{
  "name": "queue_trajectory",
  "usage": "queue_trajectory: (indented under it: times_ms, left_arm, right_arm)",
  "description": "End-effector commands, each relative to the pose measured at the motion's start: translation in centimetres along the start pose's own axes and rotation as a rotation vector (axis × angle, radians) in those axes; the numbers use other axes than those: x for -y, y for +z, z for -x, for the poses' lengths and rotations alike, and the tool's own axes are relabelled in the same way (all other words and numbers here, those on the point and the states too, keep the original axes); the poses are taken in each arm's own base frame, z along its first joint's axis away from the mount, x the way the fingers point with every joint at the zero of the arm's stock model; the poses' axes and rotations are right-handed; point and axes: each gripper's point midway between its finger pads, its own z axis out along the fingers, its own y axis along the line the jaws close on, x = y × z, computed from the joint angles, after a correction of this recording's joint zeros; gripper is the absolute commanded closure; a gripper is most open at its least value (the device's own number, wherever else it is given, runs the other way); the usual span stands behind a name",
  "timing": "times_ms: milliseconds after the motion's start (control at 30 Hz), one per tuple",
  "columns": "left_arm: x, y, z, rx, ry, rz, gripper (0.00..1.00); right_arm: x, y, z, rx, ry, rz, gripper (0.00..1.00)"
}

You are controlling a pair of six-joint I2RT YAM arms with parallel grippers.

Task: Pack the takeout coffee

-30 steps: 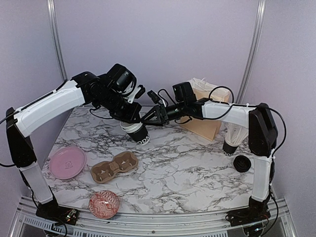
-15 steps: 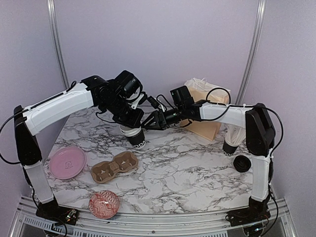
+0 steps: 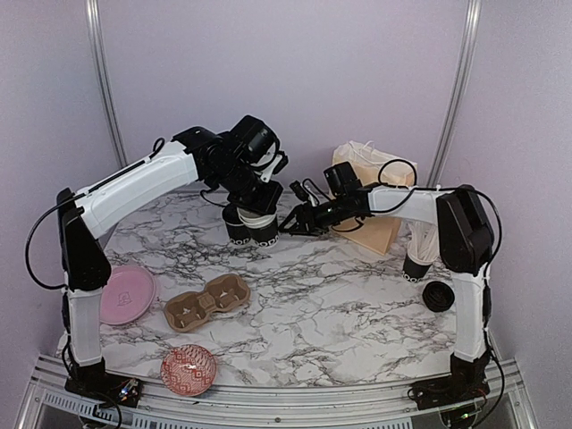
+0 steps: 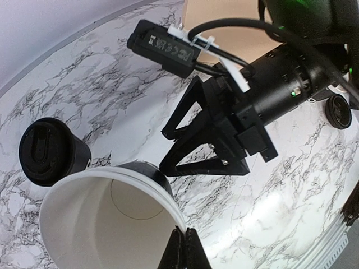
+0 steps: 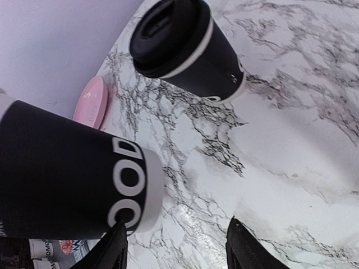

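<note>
Left end effector [image 3: 258, 211] has carried its pinched open cup [image 3: 266, 231] beside the lidded cup [image 3: 238, 227]; right end effector [image 3: 288, 224] spread.

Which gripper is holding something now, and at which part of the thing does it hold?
The left gripper holds the open coffee cup by its rim; the right gripper holds nothing.

**Two black cups before a spread gripper [image 5: 176, 249]**

Bare marble table [image 5: 291, 140] shows between its two fingertips. A near cup [image 5: 61, 174] with white lettering fills the left. A lidded cup [image 5: 185, 47] stands beyond it, with a pink plate [image 5: 92, 103] farther back.
</note>
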Motion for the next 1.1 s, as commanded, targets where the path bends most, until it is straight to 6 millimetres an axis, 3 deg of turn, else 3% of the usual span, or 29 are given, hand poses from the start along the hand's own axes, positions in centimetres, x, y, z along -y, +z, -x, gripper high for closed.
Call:
queue_trajectory:
  times_ms: [0,167,267,467,667,767,867,1067]
  left_arm:
    - [2.0,1.0,2.2,0.059,0.033,-0.075,1.0]
    - [0.6,2.3,1.2,0.03,0.02,-0.009,1.0]
    - [-0.1,2.6,0.6,0.013,0.011,0.015,1.0]
    - [-1.1,2.2,-0.3,-0.011,0.045,0.039,1.0]
    - [-2.2,-1.4,-1.0,-0.007,0.06,-0.042,1.0]
    - [-2.2,-3.7,-1.0,0.018,0.057,-0.115,1.0]
    - [-1.7,-6.0,-0.3,0.059,0.043,-0.188,1.0]
    - [0.7,-8.9,0.4,0.106,0.049,-0.341,1.0]
  right_arm:
    - [1.8,0.7,-0.5,-0.024,0.01,-0.057,0.42]
    - [0.2,-1.2,1.0,0.015,-0.063,-0.042,0.42]
    - [-2.0,-2.5,1.7,0.036,-0.14,0.0,0.42]
    - [-4.8,-4.4,1.4,0.037,-0.322,0.048,0.41]
    - [-6.5,-6.1,-0.7,0.012,-0.601,0.111,0.32]
    - [-7.0,-6.7,-1.7,0.033,-0.721,0.082,0.03]
    - [-7.8,-6.9,-2.5,0.06,-0.801,0.06,0.01]
    - [-9.5,-5.0,-3.5,0.019,-0.873,0.061,0.01]
